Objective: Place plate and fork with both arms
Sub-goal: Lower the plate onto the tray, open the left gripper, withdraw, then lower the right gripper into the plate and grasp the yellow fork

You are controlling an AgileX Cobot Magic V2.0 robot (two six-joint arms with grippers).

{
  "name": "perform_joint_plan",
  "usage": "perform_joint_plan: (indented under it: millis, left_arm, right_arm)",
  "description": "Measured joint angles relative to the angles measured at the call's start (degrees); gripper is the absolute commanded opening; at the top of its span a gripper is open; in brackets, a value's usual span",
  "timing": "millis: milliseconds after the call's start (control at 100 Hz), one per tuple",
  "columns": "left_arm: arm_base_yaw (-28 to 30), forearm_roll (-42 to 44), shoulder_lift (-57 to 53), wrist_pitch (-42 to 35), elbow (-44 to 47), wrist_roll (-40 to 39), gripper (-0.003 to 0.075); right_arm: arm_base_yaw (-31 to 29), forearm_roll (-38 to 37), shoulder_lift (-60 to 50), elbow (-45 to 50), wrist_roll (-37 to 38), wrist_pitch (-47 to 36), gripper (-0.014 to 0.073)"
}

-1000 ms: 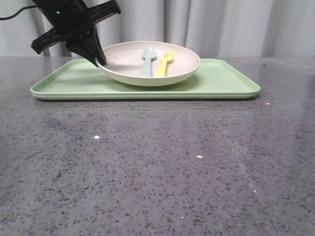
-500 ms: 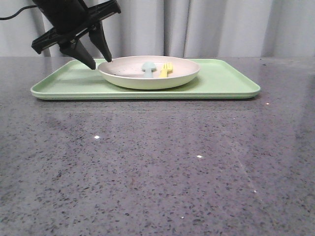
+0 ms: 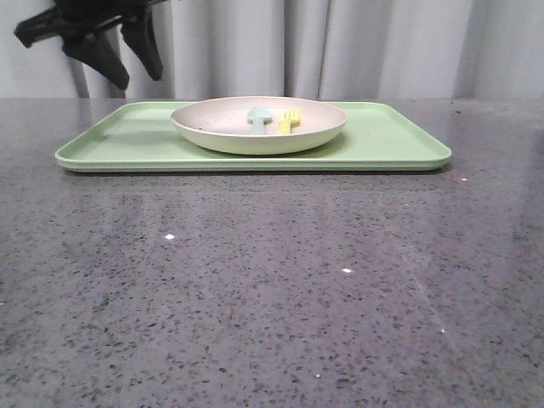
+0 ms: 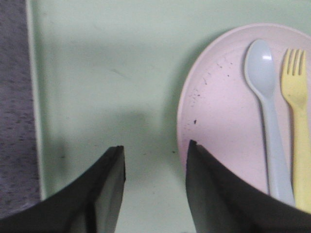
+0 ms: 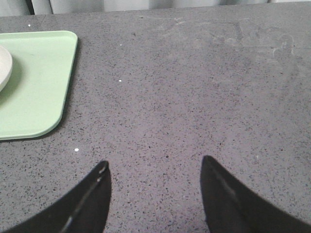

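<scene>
The cream plate [image 3: 229, 136] rests flat on the light-green tray [image 3: 391, 140]. The pale-yellow fork [image 3: 287, 120] lies inside the plate next to a pale blue-grey spoon [image 3: 257, 117]. My left gripper [image 3: 138, 80] is open and empty, raised above the tray's left end, apart from the plate. In the left wrist view the plate [image 4: 218, 116], fork [image 4: 297, 121] and spoon [image 4: 265, 92] show beside the open left gripper [image 4: 155, 150]. My right gripper [image 5: 154, 167] is open and empty over bare table; it does not show in the front view.
The tray [image 4: 102, 73] spans the back of the speckled grey table [image 3: 272, 289]. Its right corner [image 5: 34, 87] and the plate's edge [image 5: 4, 68] show in the right wrist view. Grey curtains [image 3: 382, 42] hang behind.
My left gripper let go of the plate's left rim, opened, and rose up and to the left. The plate, tilted a second ago, now lies flat on the tray.
</scene>
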Motion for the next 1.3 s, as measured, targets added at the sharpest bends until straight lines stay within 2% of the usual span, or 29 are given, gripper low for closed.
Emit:
perform_joint_plan:
  millis: [170, 380, 920, 1300]
  left_arm:
    - [0.00, 6.72, -5.21, 0.93, 1.70, 0.00, 0.0300]
    - [0.00, 9.61, -13.58, -1.00, 10.34, -0.03, 0.0300]
    - [0.00, 14.35, -39.65, -7.12, 37.69, -0.03, 0.0300]
    - [0.08, 14.89, -58.99, -7.52, 51.13, -0.13, 0.0300]
  right_arm:
    - [0.00, 0.02, 0.67, -2.12, 0.00, 1.69, 0.0424]
    - [3.84, 0.12, 5.94, -7.89, 0.00, 4.51, 0.0424]
    - [18.91, 1.23, 32.37, -31.26, -0.12, 16.31, 0.0424]
    - [23.51, 3.23, 50.38, -50.81, -0.22, 21.75, 0.0424]
